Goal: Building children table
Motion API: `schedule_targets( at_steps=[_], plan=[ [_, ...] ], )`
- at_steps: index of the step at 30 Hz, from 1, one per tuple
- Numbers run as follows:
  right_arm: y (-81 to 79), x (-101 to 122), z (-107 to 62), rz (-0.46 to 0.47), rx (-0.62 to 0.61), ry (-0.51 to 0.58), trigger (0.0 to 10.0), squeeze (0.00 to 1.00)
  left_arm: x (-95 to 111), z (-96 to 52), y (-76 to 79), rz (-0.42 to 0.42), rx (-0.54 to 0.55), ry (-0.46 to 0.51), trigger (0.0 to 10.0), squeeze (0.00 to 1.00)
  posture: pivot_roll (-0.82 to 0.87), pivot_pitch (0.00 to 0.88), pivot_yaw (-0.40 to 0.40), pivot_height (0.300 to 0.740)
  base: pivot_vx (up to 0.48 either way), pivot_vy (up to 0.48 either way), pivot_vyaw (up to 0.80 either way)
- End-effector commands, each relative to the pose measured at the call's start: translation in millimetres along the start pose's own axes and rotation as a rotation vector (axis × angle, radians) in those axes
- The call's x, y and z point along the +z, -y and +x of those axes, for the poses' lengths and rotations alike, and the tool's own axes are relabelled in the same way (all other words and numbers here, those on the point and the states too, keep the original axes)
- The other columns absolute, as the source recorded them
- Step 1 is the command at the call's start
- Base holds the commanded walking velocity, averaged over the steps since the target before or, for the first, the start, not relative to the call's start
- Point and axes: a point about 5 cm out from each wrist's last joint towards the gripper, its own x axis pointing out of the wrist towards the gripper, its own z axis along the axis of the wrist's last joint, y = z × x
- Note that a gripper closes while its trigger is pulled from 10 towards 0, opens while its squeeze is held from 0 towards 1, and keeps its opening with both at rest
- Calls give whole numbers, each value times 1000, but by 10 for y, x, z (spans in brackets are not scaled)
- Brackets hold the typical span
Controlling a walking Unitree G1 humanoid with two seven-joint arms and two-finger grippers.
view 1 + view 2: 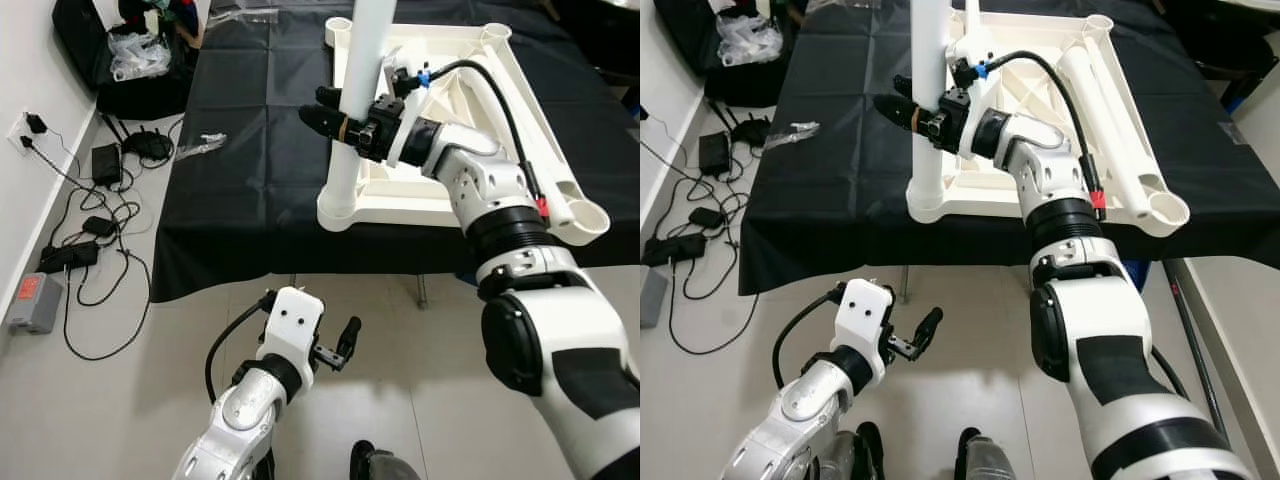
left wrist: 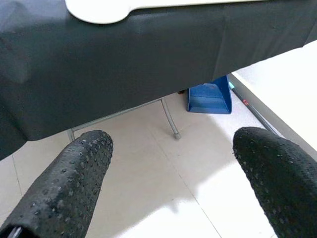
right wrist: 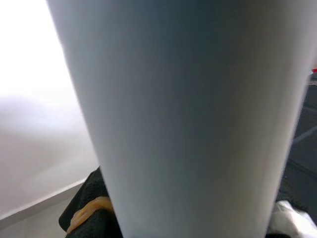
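The white plastic table top (image 1: 400,212) lies upside down on a black-clothed table. A white leg (image 1: 355,100) stands upright in its near-left corner socket. My right gripper (image 1: 325,110) is shut on this leg about halfway up, one black finger on each side. In the right wrist view the leg (image 3: 188,119) is right up against the camera. A second white tube (image 1: 1118,125) lies along the right side of the top. My left gripper (image 1: 338,348) hangs low over the floor in front of the table, open, with nothing between its fingers (image 2: 64,183).
The black cloth (image 1: 250,180) drapes over the front edge. A metal table leg (image 1: 420,290) and a blue dustpan (image 2: 210,96) are underneath. Cables, chargers and a grey box (image 1: 35,300) lie on the floor at left. A plastic wrapper (image 1: 200,143) rests on the cloth.
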Motion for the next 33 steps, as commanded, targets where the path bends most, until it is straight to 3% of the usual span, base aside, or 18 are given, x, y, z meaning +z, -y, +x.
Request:
schedule_targets(
  at_steps=[1, 5, 7, 8, 9, 10, 11, 13, 16, 17, 19, 20, 21, 24, 29, 30, 32, 33],
  plan=[
    [-24, -86, 40, 37, -13, -6, 0, 0, -27, -13, 26, 0, -1, -16, 10000, 0, 153, 261, -64, 740, 0, 0, 0],
    [126, -170, -74, 72, -236, -20, 0, 0, -30, -14, 23, 0, 0, -16, 10000, 0, 152, 253, -61, 740, 0, 0, 0],
    [126, -170, -74, 72, -236, -20, 0, 0, -30, -14, 23, 0, 0, -16, 10000, 0, 152, 253, -61, 740, 0, 0, 0],
    [330, -239, -290, 64, -556, -50, 0, 0, -41, -19, 24, 2, 0, -18, 10000, 0, 155, 238, -58, 740, 0, 0, 0],
    [330, -239, -290, 64, -556, -50, 0, 0, -41, -19, 24, 2, 0, -18, 10000, 0, 155, 238, -58, 740, 0, 0, 0],
    [402, -259, -394, 56, -687, -59, 0, 0, -46, -23, 25, 3, -1, -18, 10000, 0, 154, 235, -59, 740, 0, 0, 0],
    [402, -259, -394, 56, -687, -59, 0, 0, -46, -23, 25, 3, -1, -18, 10000, 0, 154, 235, -59, 740, 0, 0, 0],
    [482, -272, -557, 45, -907, -52, 0, 0, -46, -28, 17, 11, 5, -15, 10000, 0, 150, 232, -57, 740, 0, 0, 0],
    [488, -271, -585, 35, -948, -49, 0, 0, -45, -29, 14, 15, 9, -13, 10000, 0, 150, 232, -57, 740, 0, 0, 0],
    [476, -286, -644, 16, -1054, -39, 0, 0, -44, -30, 8, 19, 14, -11, 10000, 0, 147, 226, -55, 740, 0, 0, 0],
    [476, -286, -644, 16, -1054, -39, 0, 0, -44, -30, 8, 19, 14, -11, 10000, 0, 147, 226, -55, 740, 0, 0, 0],
    [438, -315, -689, -6, -1160, -26, 0, 0, -49, -25, -1, 22, 19, -10, 10000, 0, 150, 211, -53, 740, 0, 0, 0],
    [438, -315, -689, -6, -1160, -26, 0, 0, -49, -25, -1, 22, 19, -10, 10000, 0, 150, 211, -53, 740, 0, 0, 0],
    [338, -386, -748, -32, -1361, 2, 0, 0, -62, -17, -14, 27, 22, -12, 10000, 0, 151, 208, -51, 740, 0, 0, 0],
    [315, -395, -743, -37, -1401, 2, 0, 0, -65, -17, -14, 26, 22, -13, 10000, 0, 151, 208, -51, 740, 0, 0, 0],
    [273, -420, -632, -13, -1355, 6, 10000, 0, -70, -8, -17, 26, 22, -14, 10000, 0, 153, 197, -52, 740, 0, 0, 0],
    [216, -438, -501, 14, -1285, 16, 10000, 0, -76, 0, -20, 26, 22, -16, 10000, 0, 154, 196, -53, 740, 0, 0, 0],
    [158, -440, -377, 25, -1186, 33, 10000, 0, -84, 10, -22, 23, 22, -18, 10000, 0, 154, 189, -55, 740, 0, 0, 0]
  ],
)
